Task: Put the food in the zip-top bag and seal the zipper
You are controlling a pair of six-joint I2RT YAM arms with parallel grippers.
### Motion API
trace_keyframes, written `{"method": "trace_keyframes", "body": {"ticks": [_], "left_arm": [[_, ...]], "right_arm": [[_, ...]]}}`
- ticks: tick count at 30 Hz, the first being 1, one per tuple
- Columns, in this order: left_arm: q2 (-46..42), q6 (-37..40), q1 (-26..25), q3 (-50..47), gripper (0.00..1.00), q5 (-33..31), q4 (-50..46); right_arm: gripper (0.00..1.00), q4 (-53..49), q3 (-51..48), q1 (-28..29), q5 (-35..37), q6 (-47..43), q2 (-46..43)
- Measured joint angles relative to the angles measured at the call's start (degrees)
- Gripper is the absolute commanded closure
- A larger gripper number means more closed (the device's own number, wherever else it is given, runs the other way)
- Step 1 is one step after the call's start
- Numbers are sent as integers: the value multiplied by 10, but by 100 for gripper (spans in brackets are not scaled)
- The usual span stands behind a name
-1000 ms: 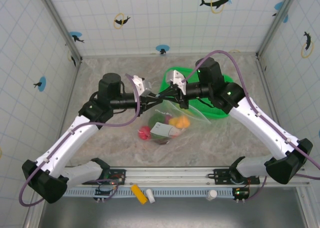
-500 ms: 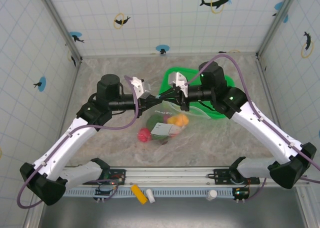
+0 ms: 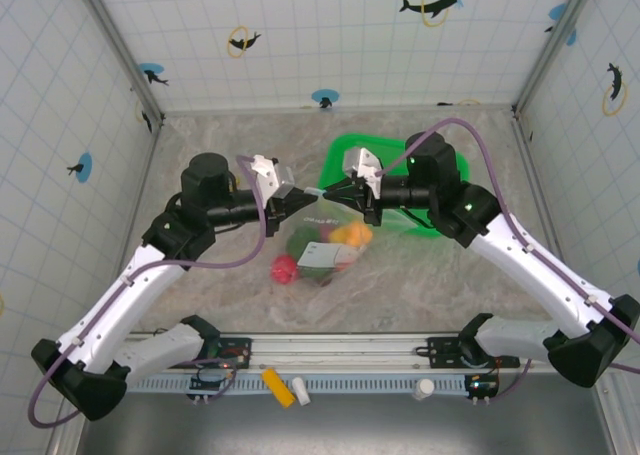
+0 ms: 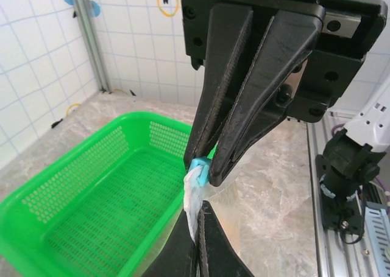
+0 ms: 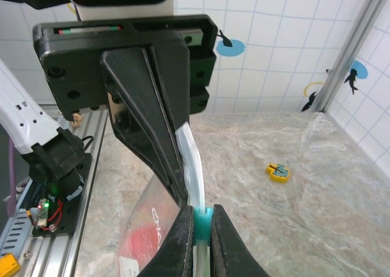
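Right fingers (image 4: pixel 216 94) clamp the zipper (image 5: pixel 195 167) by its blue slider, seemingly to slide it along and seal the bag; left fingers (image 5: pixel 149 125) pinch the end of the strip beside them, an anchor.

Green basket (image 4: pixel 79 179) on marbled table (image 3: pixel 220 135), yellow-blue trinket (image 5: pixel 279 171), dolphin-stickered tile walls (image 3: pixel 300 35)

White arm shells (image 3: pixel 115 300), black joint housings (image 3: pixel 207 175), purple cables (image 3: pixel 266 220); right claw (image 4: pixel 206 170) matte black, serrated fingers (image 4: pixel 222 82).
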Motion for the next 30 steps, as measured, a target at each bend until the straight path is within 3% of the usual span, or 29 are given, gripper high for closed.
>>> {"method": "trace_keyframes", "body": {"ticks": [11, 19, 30], "left_arm": [[-66, -5, 0, -18, 100, -143, 16], [-110, -4, -1, -37, 100, -238, 42], [-139, 4, -1, -37, 100, -329, 50]], "right_arm": [[100, 13, -60, -7, 59, 11, -44], [100, 10, -107, -50, 99, 21, -83], [100, 7, -140, -85, 120, 35, -106]]}}
